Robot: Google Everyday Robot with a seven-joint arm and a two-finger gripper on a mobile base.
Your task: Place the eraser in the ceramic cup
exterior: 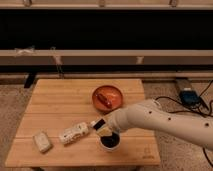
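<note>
The ceramic cup stands near the table's front edge, right of the middle; its inside looks dark. My gripper comes in from the right on a white arm and hangs just above the cup's left rim, partly hiding it. A small dark shape shows at the gripper's left tip; I cannot tell whether it is the eraser. No eraser lies in sight on the table.
A white bottle lies on its side just left of the gripper. A pale beige packet lies at the front left. An orange-brown bowl holding something red stands behind the cup. The wooden table ends close in front of the cup.
</note>
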